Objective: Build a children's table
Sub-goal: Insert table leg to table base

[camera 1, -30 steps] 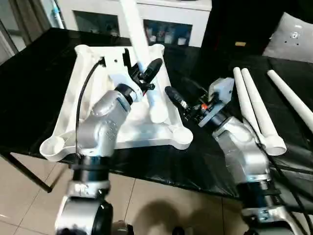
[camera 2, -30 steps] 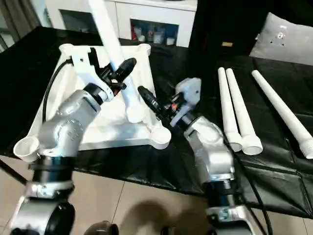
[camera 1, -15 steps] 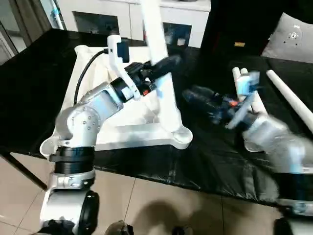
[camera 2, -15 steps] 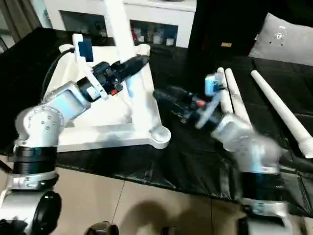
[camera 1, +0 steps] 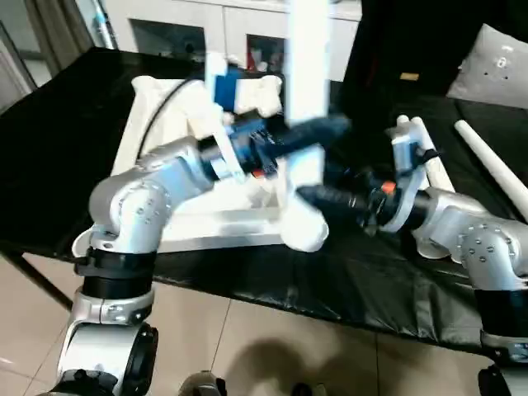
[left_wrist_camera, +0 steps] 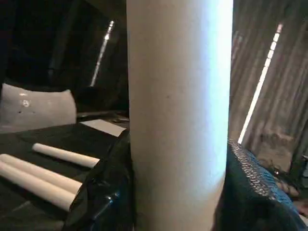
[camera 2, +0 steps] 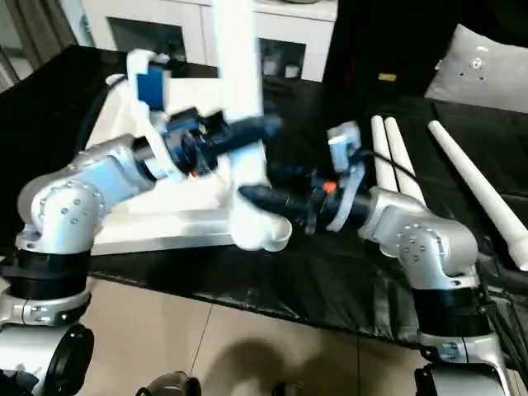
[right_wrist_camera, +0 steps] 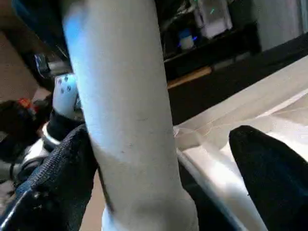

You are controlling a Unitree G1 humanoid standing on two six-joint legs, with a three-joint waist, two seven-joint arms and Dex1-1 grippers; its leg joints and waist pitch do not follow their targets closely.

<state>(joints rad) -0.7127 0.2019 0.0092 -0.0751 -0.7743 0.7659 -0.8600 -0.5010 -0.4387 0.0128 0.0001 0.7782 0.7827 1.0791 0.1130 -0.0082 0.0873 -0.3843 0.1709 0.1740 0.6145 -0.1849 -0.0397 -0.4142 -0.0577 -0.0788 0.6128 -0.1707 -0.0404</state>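
Tabletop [camera 1: 169,177] of the children's table is seen lying underside up on the black-covered bench [camera 1: 58,157], toward its left part, with round sockets at the corners. Moving rightward, one leg [camera 1: 307,78] is held roughly upright over the near right corner socket [camera 1: 304,229]; the left gripper [camera 1: 318,132] is clamped on its shaft from the left. Next, the right gripper [camera 2: 272,196] is stretched in from the right with its fingers spread wide on either side of the leg's lower end, not closed on it. Further right, three spare legs [camera 2: 394,177] are laid flat on the bench, well apart from the top. Risk is judged as follows: whether the threaded end is seated in the socket cannot be told, and a tilted leg could cross-thread or jam if turned; with only one gripper closed, the leg could slip or lever the light top across the bench. Containers: the white cabinet [camera 1: 173,25] behind the bench is seen holding small items behind glass; these cannot be identified.
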